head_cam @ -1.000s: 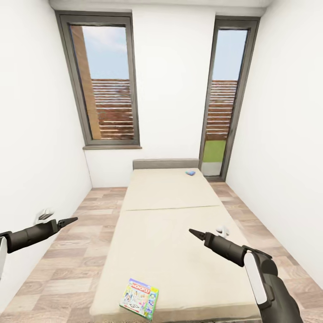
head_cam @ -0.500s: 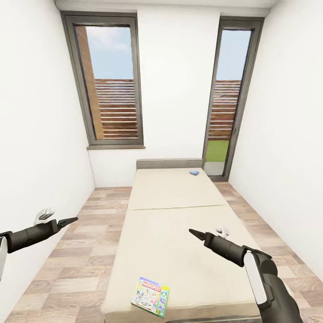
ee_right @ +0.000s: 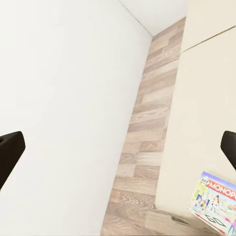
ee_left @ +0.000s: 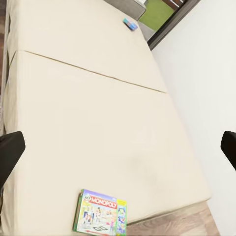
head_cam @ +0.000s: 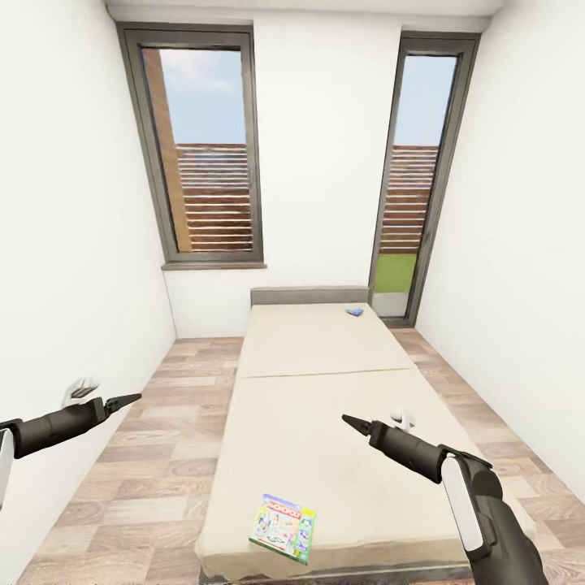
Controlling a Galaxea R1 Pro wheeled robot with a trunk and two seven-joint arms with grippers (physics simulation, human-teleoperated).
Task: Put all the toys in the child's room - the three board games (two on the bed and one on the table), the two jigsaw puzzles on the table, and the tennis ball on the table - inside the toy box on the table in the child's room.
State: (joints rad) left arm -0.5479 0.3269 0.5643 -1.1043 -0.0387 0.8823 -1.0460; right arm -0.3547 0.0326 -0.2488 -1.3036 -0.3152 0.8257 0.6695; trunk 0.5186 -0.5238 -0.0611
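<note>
Both tools (head_cam: 122, 400) (head_cam: 351, 422) wide open, empty

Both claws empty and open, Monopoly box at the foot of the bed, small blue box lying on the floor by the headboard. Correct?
Not quite. The small blue box lies on the bed, up near the grey headboard, not on the floor; the head view and the left wrist view both show it. The rest holds: the Monopoly box is at the foot end, and the left claw and right claw are empty and open.
</note>
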